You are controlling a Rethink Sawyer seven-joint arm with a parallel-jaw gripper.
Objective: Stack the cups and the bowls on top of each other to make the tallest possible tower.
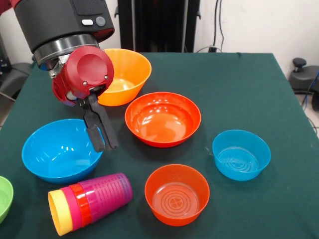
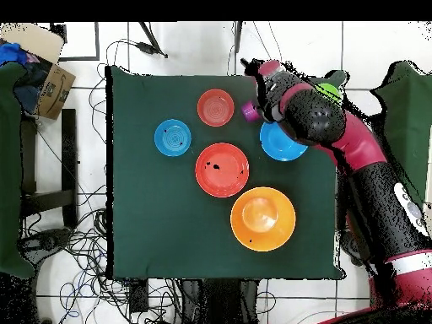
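The four cups (image 1: 92, 200) are nested into one column that lies on its side at the table's near left. Its purple base points right, and the yellow, crimson and orange-red rims point left. In the overhead view only the purple end (image 2: 250, 110) shows beside the arm. My gripper (image 1: 105, 146) hangs shut and empty above the column, over the right rim of the large blue bowl (image 1: 57, 149). All bowls stand apart: large orange-yellow (image 1: 127, 74), wide red-orange (image 1: 162, 118), large blue, small blue (image 1: 241, 154), small translucent orange (image 1: 177, 195), and small green (image 1: 3, 198), cut off at the left edge.
The green-clothed table (image 1: 239, 84) holds everything. Cables hang behind its far edge, and dark equipment (image 1: 304, 79) stands off its right side. In the overhead view a cardboard box (image 2: 46, 80) sits off the table, and cables lie on the floor.
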